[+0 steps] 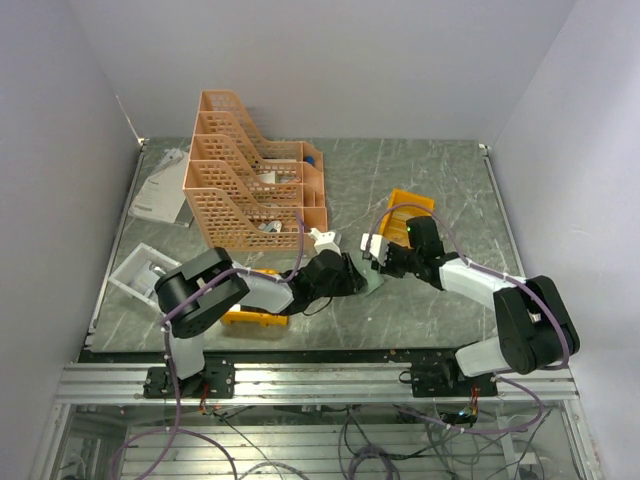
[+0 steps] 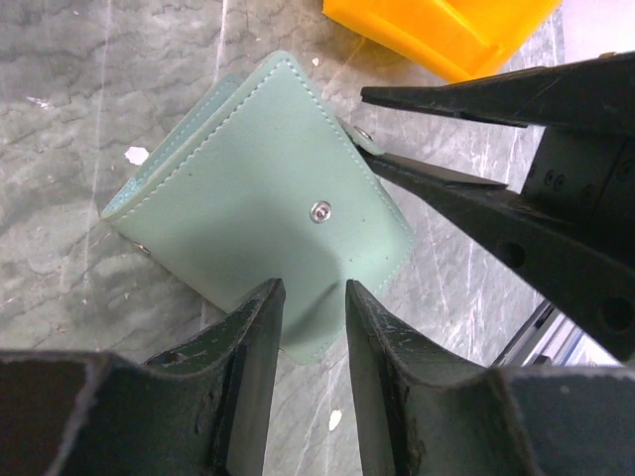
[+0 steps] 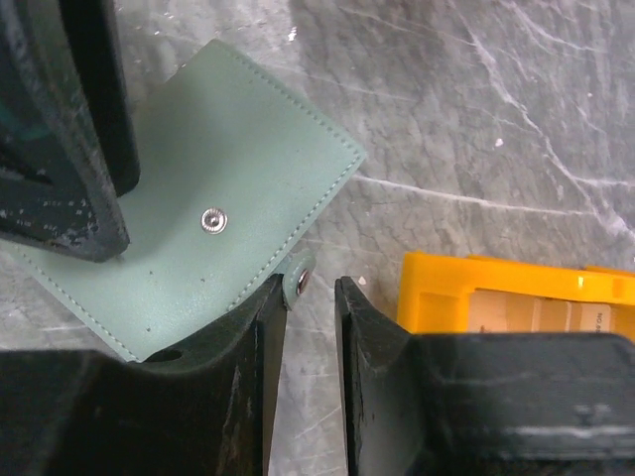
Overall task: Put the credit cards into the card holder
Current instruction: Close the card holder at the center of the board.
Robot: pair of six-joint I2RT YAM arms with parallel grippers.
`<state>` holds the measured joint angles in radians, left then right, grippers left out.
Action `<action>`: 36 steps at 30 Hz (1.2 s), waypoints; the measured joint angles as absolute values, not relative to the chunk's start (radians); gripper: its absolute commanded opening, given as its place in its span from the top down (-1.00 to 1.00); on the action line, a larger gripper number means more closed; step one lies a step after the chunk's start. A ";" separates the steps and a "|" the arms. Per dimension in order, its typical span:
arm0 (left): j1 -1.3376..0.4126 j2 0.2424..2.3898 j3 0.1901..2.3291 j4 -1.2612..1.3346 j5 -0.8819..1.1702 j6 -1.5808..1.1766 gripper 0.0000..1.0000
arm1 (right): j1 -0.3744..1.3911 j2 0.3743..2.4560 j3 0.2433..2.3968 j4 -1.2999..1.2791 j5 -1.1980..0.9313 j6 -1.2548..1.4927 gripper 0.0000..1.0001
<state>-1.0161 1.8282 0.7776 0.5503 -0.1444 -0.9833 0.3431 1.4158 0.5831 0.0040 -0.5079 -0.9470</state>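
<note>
The grey-green card holder (image 2: 268,198) lies folded shut on the marble table, its round snap stud facing up. My left gripper (image 2: 316,288) is open, and the holder's near corner shows in the narrow gap between its fingers. My right gripper (image 3: 311,288) is open too, its jaws close together. The holder's small snap tab (image 3: 298,281) sits between them, against the left finger, with a gap to the right one. From above, both grippers meet at the card holder (image 1: 372,283). Pale tan flat pieces that look like credit cards (image 3: 506,312) lie in the yellow bin (image 3: 437,293).
A peach lattice file rack (image 1: 250,180) stands behind the left arm. A second yellow bin (image 1: 250,317) lies under the left arm. At the far left are a white tray (image 1: 140,270) and papers (image 1: 165,190). The yellow bin (image 1: 410,205) sits just behind the right gripper.
</note>
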 measured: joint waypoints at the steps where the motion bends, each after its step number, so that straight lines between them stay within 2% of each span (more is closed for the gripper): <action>1: -1.015 1.833 0.785 0.545 -0.144 -0.983 0.14 | 0.340 1.416 0.591 0.000 -0.507 -0.933 0.55; 5: -1.013 1.851 0.823 0.513 -0.140 -0.984 0.27 | 0.320 1.416 0.626 -0.027 -0.512 -0.887 0.68; 11: -1.008 1.859 0.844 0.474 -0.138 -0.986 0.31 | 0.292 1.416 0.658 -0.074 -0.544 -0.859 0.74; 18: -1.004 1.860 0.852 0.457 -0.134 -0.988 0.44 | 0.289 1.461 0.737 -0.155 -0.590 -0.804 0.75; 30: -0.995 1.869 0.872 0.428 -0.121 -1.003 0.47 | 0.284 1.550 0.808 -0.244 -0.595 -0.739 0.75; 33: -0.994 1.869 0.872 0.428 -0.118 -1.003 0.47 | 0.282 1.560 0.821 -0.255 -0.595 -0.719 0.85; 35: -0.994 1.869 0.872 0.428 -0.117 -1.003 0.47 | 0.279 1.561 0.823 -0.259 -0.595 -0.710 1.00; 36: -0.994 1.869 0.872 0.428 -0.117 -1.003 0.47 | 0.276 1.561 0.824 -0.260 -0.595 -0.706 1.00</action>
